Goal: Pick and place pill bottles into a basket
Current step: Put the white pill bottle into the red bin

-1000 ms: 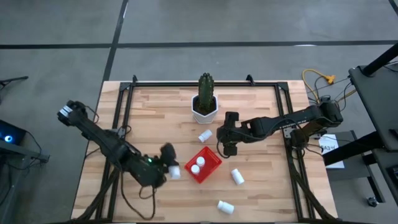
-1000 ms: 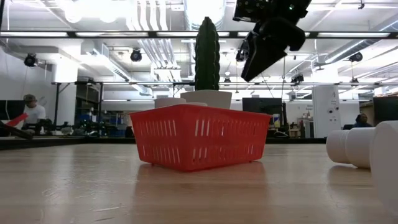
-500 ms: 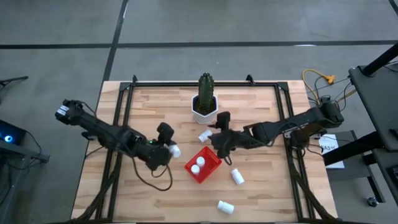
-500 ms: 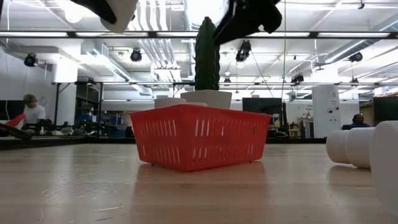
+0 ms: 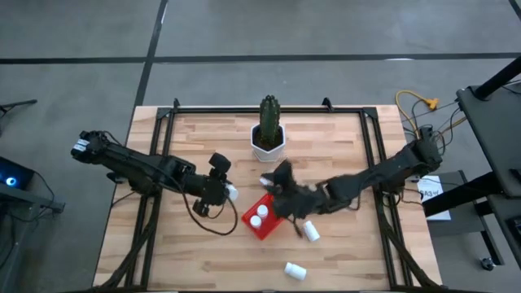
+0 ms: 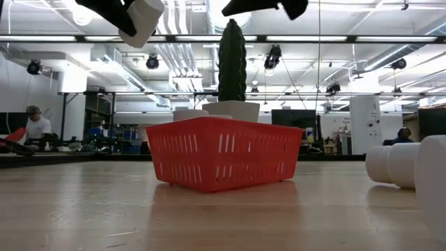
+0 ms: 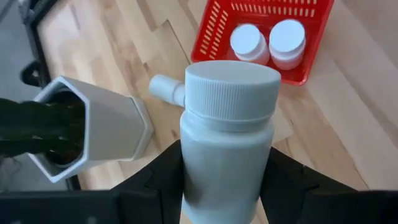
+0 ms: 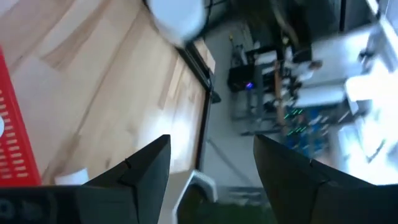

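Basket (image 5: pixel 264 216) mid-counter (image 5: pixel 342 244), two bottles (image 5: pixel 259 216) inside; cactus pot (image 5: pixel 268 145) behind it; one bottle (image 5: pixel 267 177) between; two loose bottles (image 5: pixel 311 231) front-right.

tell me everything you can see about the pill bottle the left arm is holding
The pill bottle is a small all-white cylinder, plastic by its look, with a ribbed white cap and a narrower neck below it. The left gripper is shut on its body from both sides, cap pointing away from the wrist. It is lifted clear of the table, left of the red basket in the high view and not yet over it. Nothing but the gripper touches it.
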Robot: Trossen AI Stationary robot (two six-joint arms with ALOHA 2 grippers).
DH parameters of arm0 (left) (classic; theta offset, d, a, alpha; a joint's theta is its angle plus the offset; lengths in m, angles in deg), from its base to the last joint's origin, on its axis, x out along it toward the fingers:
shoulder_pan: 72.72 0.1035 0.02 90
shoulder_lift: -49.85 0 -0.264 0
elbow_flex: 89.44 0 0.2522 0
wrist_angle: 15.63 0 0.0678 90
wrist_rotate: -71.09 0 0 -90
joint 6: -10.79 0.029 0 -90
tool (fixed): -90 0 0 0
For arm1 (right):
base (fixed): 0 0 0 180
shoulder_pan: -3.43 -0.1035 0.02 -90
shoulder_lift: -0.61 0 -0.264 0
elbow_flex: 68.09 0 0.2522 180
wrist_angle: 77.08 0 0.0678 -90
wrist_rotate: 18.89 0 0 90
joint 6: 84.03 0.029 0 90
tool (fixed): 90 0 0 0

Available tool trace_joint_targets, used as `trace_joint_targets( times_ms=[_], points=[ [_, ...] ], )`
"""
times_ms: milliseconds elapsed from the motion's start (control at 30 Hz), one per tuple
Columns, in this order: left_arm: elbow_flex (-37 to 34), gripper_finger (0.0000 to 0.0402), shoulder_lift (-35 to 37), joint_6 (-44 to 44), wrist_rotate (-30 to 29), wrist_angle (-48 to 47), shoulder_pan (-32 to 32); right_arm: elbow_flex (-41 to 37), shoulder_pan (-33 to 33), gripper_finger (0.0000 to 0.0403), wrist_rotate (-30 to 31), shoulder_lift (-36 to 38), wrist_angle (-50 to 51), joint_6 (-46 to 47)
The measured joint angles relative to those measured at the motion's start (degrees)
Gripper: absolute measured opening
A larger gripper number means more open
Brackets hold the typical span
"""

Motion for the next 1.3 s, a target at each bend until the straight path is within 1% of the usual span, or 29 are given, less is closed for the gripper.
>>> trace_joint_targets(
  times_ms=[100,200,300,533,667,833,967,1067,1300],
  points=[
    [0.1,0.015,0.1,0.0,0.8,0.1,0.6,3.2,-1.2,0.0219,4.1,-4.7,0.5,-5.4],
    [0.1,0.0147,0.2,0.0,2.7,0.0,1.3,6.4,-2.1,0.0219,6.9,-9.0,0.8,-8.0],
    [0.1,0.0147,0.2,0.0,4.9,-0.1,1.7,9.8,-2.8,0.0219,7.1,-12.5,1.0,-9.7],
    [0.1,0.0147,0.4,-0.1,6.3,-0.5,2.0,17.0,-3.6,0.0219,9.1,-17.4,0.9,-14.5],
    [0.1,0.0147,0.5,-0.1,7.1,-0.4,2.0,20.0,-3.7,0.0219,8.4,-18.2,0.8,-14.6],
    [0.1,0.0147,0.5,-0.1,8.1,-0.4,2.1,21.5,-3.6,0.0219,6.6,-18.2,0.8,-14.1],
    [0.1,0.0147,0.5,-0.1,8.7,-0.4,2.1,21.5,-3.6,0.0219,4.0,-18.2,0.7,-13.9],
    [0.1,0.0147,0.5,-0.1,9.8,-0.4,2.1,20.8,-3.6,0.0219,3.0,-18.2,1.1,-13.9],
    [0.1,0.0147,0.4,-0.1,10.1,-0.3,2.3,20.6,-3.6,0.0219,0.3,-18.2,1.0,-11.9]
  ],
)
